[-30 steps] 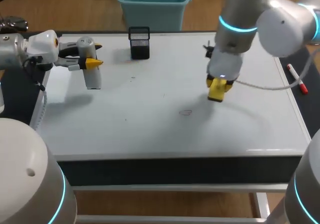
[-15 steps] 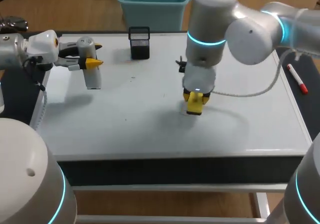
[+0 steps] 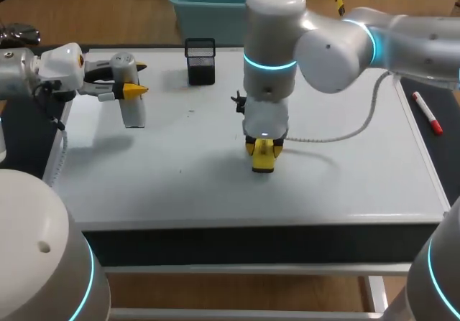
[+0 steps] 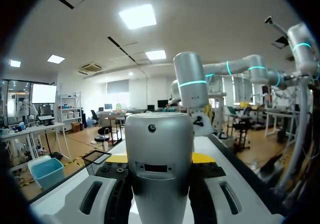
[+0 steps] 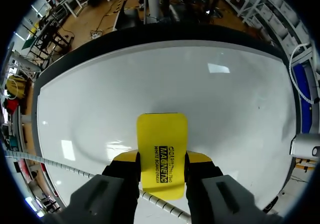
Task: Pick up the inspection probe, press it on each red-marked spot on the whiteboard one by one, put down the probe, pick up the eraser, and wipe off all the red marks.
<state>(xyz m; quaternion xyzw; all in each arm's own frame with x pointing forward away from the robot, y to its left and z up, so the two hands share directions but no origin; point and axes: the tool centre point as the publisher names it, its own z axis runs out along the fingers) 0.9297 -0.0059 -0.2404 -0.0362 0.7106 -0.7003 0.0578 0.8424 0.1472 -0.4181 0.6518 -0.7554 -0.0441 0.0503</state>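
The whiteboard (image 3: 180,184) covers the table top. My right gripper (image 3: 263,151) points down at the board's middle, shut on a yellow eraser (image 3: 263,160) whose lower end meets the board. In the right wrist view the eraser (image 5: 161,146) sticks out from between the fingers of that gripper (image 5: 161,160) and lies against the whiteboard (image 5: 100,98). At the far left, my left gripper (image 3: 136,78) is held above the board, shut on the grey inspection probe (image 3: 130,95). The probe (image 4: 159,154) fills the left wrist view between the fingers of my left gripper (image 4: 159,160). No red marks show.
A black mesh holder (image 3: 200,61) stands at the board's back edge. A red marker (image 3: 426,113) lies on the dark strip right of the board. My right arm's cable (image 3: 345,131) hangs over the board's right half.
My right arm has swept left across the board with the eraser, onto the spot where a faint oval mark showed. The left arm and probe have not moved.
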